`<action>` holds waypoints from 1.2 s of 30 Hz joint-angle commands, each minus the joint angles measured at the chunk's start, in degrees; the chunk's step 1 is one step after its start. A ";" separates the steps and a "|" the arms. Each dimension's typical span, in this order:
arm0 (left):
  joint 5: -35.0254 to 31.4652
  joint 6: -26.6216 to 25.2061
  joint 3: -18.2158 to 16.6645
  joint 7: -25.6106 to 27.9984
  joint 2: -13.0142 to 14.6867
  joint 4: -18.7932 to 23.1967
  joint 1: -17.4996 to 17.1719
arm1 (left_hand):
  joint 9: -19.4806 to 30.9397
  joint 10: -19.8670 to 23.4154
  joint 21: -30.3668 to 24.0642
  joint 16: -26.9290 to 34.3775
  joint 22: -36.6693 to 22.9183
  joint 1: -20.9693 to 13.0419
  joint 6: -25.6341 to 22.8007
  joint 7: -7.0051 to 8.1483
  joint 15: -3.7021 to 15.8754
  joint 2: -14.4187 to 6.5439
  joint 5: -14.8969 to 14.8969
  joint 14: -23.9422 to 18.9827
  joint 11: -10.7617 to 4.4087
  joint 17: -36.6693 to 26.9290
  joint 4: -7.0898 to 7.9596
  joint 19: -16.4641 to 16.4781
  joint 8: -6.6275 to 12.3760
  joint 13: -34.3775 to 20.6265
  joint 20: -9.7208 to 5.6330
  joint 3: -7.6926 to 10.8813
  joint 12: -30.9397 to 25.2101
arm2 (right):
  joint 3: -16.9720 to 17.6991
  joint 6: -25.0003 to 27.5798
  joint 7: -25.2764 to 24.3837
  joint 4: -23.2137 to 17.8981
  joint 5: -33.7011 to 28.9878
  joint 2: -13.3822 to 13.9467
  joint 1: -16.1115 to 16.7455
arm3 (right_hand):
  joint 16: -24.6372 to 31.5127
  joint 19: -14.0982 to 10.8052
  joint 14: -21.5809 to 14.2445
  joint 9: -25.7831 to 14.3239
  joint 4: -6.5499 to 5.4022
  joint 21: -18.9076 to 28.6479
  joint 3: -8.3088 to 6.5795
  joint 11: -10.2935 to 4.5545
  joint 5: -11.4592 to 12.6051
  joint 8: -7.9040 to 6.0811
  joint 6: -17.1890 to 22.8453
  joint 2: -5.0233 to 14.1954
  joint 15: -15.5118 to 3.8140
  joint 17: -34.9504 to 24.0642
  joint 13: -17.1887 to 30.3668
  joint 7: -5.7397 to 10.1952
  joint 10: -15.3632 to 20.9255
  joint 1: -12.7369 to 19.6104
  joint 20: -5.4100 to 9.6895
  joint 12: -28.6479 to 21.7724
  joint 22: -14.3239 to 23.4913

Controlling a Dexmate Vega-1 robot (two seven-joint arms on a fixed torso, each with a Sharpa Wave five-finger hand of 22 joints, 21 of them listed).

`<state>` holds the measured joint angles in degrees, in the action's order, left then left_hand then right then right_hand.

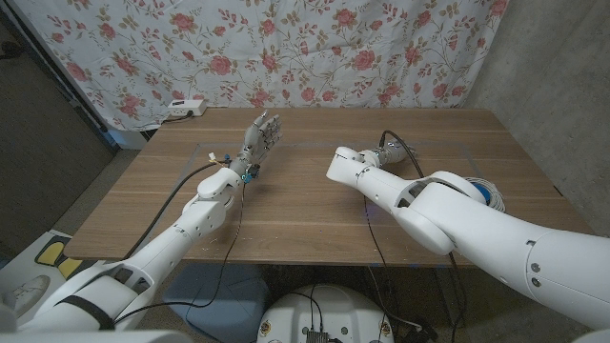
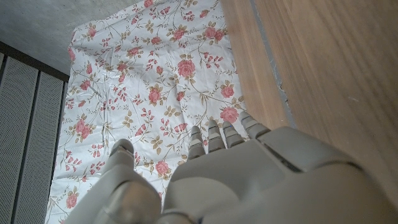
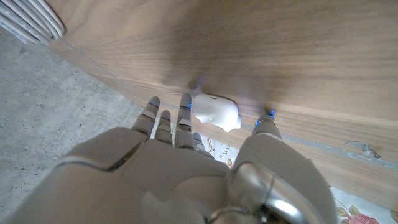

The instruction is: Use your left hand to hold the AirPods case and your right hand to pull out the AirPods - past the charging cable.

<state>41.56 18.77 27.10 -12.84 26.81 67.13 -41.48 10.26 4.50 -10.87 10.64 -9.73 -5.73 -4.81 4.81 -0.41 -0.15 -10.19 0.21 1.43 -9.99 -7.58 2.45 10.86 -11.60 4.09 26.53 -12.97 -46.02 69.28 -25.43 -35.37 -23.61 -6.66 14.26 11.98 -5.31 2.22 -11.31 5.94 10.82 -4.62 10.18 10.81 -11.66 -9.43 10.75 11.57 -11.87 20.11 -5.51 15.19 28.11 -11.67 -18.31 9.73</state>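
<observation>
The AirPods case (image 3: pixel 217 111) is a small white rounded shell lying on the wooden bench (image 1: pixel 305 205), seen in the right wrist view just off the fingertips of the right hand (image 3: pixel 205 124), between the thumb and the other fingers; in the head view it is hidden behind that hand (image 1: pixel 386 154) on the right half of the bench, toward the far edge. The right hand's fingers are spread around it and I cannot tell whether any of them touch it; it is not pinched. The left hand (image 1: pixel 259 138) stands well apart on the left, fingers up and apart, holding nothing. By its look the case should be light, hard and glossy, so likely to skate on the wood or squirt from a pinch; a grip across its broad sides, low on the body so the lid stays free, seems safest for the right hand. Whether the lid is up or an earbud shows I cannot tell. A black cable (image 1: pixel 405 151) arcs over the right wrist; no charging cable can be made out for certain
</observation>
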 commanded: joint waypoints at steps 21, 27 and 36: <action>-0.12 -0.46 0.13 0.62 0.31 1.63 -0.81 | 0.17 0.46 -0.18 -0.03 -0.30 -0.19 0.07 -0.21 -0.25 -0.52 -0.33 -0.09 -0.01 -0.23 -0.02 -0.32 -0.11 -0.07 0.07 -0.01 0.15 | 1.28 -1.30 0.09 -2.99 -0.33 1.40 1.78 | -0.17 -0.88 0.61 -0.24 0.14 0.29 -2.13 -0.72 0.05 -0.07 -0.23 -0.36 -1.31 -0.18 0.32 0.78 -2.43 1.37 -0.36 0.77 0.09; 0.12 -0.48 0.09 0.46 0.32 1.91 -1.12 | 0.17 0.48 -0.18 -0.02 -0.30 -0.18 0.04 -0.19 -0.28 -0.52 -0.33 -0.10 0.18 -0.23 -0.02 -0.32 -0.09 -0.08 0.06 -0.03 0.15 | 1.72 -1.68 -0.56 -2.80 -0.28 1.27 1.90 | -0.15 -0.90 0.84 -0.24 0.07 0.24 -2.44 -0.58 -0.01 -0.07 -0.26 -0.43 -1.58 -0.22 0.18 0.91 -3.36 1.42 -0.38 1.31 0.08; -0.21 -0.74 0.12 1.21 0.63 2.89 -1.74 | 0.17 0.50 -0.18 -0.03 -0.30 -0.19 0.04 -0.15 -0.28 -0.53 -0.33 -0.09 -0.02 -0.23 -0.03 -0.32 -0.08 -0.08 0.07 -0.05 0.14 | 2.09 -1.95 -1.92 -3.02 -0.51 1.25 2.41 | 0.07 -0.90 1.05 -0.24 -0.18 0.16 -3.92 -2.05 0.08 -0.06 -0.36 0.49 -2.85 -0.39 -0.14 1.95 -3.24 2.06 -0.31 1.63 0.06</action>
<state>41.51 18.27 27.28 -12.14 27.19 69.12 -42.59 10.26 4.50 -10.87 10.64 -9.73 -5.73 -4.80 4.81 -0.41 -0.15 -10.19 0.21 1.43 -9.99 -7.58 2.45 10.86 -11.58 4.09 26.54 -12.97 -44.44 67.69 -25.99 -38.52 -24.10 -5.21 16.27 11.98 -6.12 3.23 -11.31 5.69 10.82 -7.71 8.95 10.80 -11.66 -9.62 11.03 9.32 -12.14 19.93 -4.26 11.77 29.43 -11.87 -16.94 9.59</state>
